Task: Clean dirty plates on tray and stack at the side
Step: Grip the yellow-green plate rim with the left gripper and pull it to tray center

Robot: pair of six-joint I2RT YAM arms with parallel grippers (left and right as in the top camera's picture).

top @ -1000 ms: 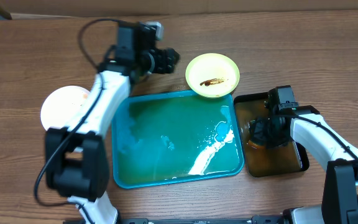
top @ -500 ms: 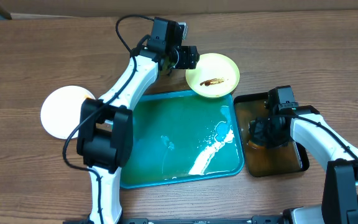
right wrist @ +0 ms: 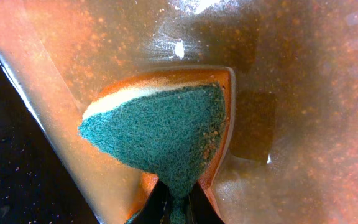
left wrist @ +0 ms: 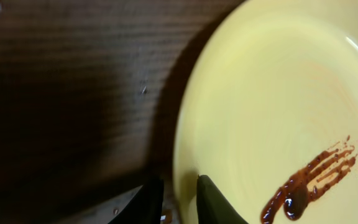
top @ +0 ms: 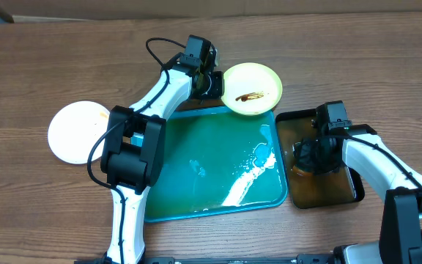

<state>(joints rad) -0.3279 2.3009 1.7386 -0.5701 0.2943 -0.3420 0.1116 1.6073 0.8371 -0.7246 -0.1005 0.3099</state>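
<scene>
1. Light green round plate (top: 251, 89), dark brown smear at centre (left wrist: 303, 186). It lies on the brown wood-grain table (top: 42, 66), just beyond the far right corner of the tray. Its near edge overlaps the tray's rim.

2. Large teal-green rectangular tray (top: 174, 158), rounded corners, raised rim, wet and shiny. It sits mid-table with no plate inside it.

3. White round plate (top: 72, 132), on the table left of the tray and apart from it. One edge is hidden by the left arm. Whether a second plate lies beneath cannot be told.

4. Left fingers (top: 212, 82), at the left edge of the green plate. In the wrist view they are set narrow astride the rim, one finger (left wrist: 213, 199) over the plate and the other (left wrist: 149, 202) outside it. Whether they pinch the rim cannot be told.

5. Right fingers (top: 310, 155), closed tight on a sponge (right wrist: 160, 134) with a green scouring face and an orange body.

6. Smaller black rectangular tray (top: 354, 192), holding brownish liquid, just right of the teal tray. The sponge sits in its liquid.
</scene>
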